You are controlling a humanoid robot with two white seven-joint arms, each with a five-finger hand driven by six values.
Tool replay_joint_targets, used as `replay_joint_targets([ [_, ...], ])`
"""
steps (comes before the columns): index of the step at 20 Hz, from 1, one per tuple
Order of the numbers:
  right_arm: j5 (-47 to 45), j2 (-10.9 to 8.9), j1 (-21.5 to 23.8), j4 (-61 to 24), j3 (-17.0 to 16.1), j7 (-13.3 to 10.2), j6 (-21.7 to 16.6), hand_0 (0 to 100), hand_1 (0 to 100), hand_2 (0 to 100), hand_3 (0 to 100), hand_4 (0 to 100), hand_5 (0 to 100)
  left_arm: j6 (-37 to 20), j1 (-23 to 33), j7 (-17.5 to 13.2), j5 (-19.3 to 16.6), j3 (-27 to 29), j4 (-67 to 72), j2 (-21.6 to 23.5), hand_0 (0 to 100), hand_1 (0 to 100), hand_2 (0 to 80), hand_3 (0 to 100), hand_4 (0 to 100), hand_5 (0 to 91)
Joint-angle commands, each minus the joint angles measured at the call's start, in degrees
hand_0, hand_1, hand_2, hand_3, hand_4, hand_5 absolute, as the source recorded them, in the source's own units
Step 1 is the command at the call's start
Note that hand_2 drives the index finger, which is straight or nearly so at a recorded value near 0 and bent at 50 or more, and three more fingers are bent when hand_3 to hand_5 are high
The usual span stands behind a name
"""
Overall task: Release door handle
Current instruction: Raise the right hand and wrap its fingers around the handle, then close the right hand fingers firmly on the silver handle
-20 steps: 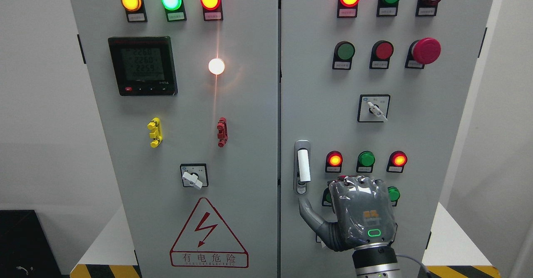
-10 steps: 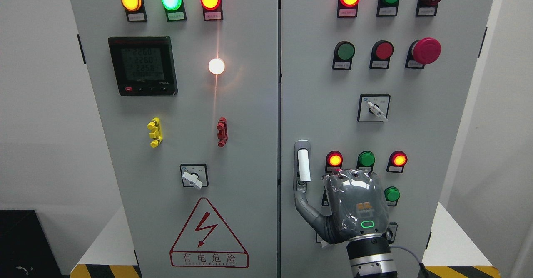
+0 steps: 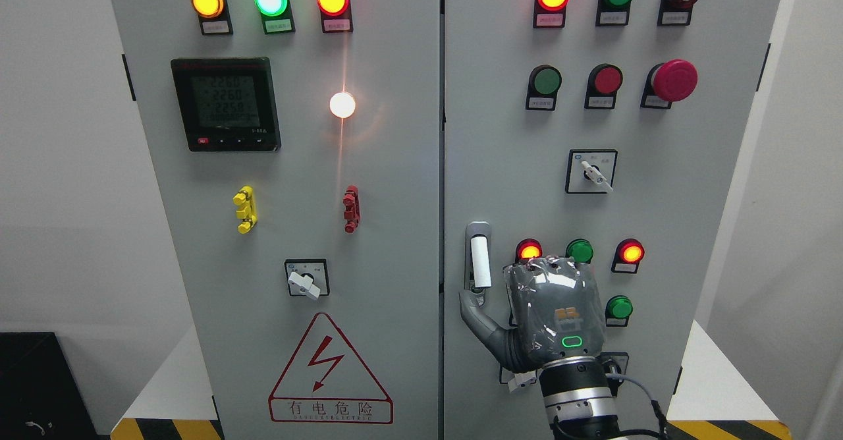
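Door handle [image 3: 480, 262] near 有电危险 sign [image 3: 330, 374] (red triangle)

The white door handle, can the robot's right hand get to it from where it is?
Probably yes. The right hand sits just beside the white door handle, its thumb already by the handle's lower end, and nothing stands between them.

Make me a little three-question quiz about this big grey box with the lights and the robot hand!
1. True or false: the right hand is wrapped around the white door handle.
2. Which colour is the clip nearest the warning triangle: A yellow, B red, C blue?
3. Fill in: the big mushroom button is ____.

Key: 1 false, the hand sits beside and below the handle, only its thumb near the handle's base. 2 B. 3 red.
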Motion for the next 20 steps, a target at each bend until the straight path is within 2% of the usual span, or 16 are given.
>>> replay_joint_targets([
  [1,0.02,0.16,-0.66,1.52,0.47,0.04,0.03,31,12,100,100,100,100,0.01,1.14,-0.02,0.00,0.00,0.00,0.00,12,56,0.0,0,0,0.0],
  [20,-0.06,0.16,-1.54,2.93,0.38,0.04,1.35,36,14,100,100,100,100,0.01,1.14,-0.02,0.00,0.00,0.00,0.00,12,56,0.0,0,0,0.0],
])
